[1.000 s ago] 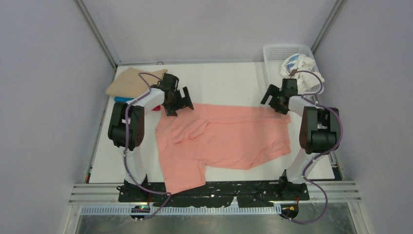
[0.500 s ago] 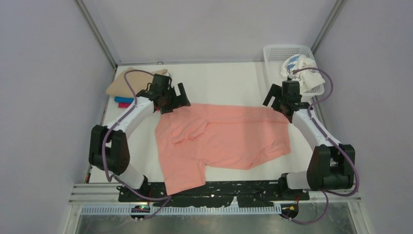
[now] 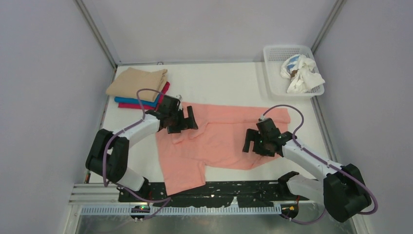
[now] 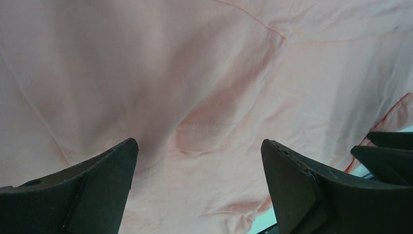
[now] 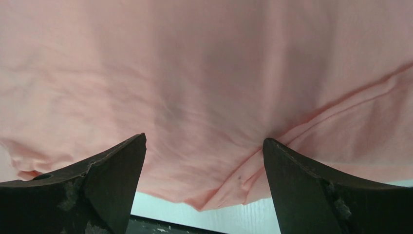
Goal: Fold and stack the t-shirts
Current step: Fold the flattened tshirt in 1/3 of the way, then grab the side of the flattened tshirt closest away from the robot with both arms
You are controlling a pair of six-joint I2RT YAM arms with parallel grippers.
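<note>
Judging from how things lie, the step in hand is the start of the fold for the salmon-pink t-shirt (image 3: 229, 136). It lies spread across the middle of the table (image 3: 219, 80). It is not yet flat: a sleeve is wrinkled near its left end, and one part reaches to the near edge. The tan t-shirt (image 3: 136, 82), the bright blue t-shirt (image 3: 127, 100) and the magenta t-shirt (image 3: 164, 91) are already folded and stacked at the far left corner, tan on top.

The left gripper (image 3: 189, 119) hovers with its jaws wide apart above the left part of the shirt, close to a creased seam, and holds nothing. The right gripper (image 3: 253, 145) is also fully spread and empty, above the near right hem (its wrist view shows the cloth edge and a strip of table between the fingers).

The next move, I think, calls for each gripper to go down on an edge of the cloth and pinch it, so that the shirt can be pulled flat or folded over.

The left arm reaches forward from its base and bends to the right, with the forearm low. The right arm lies low too, with its elbow at the near right and its forearm pointing left.
</note>
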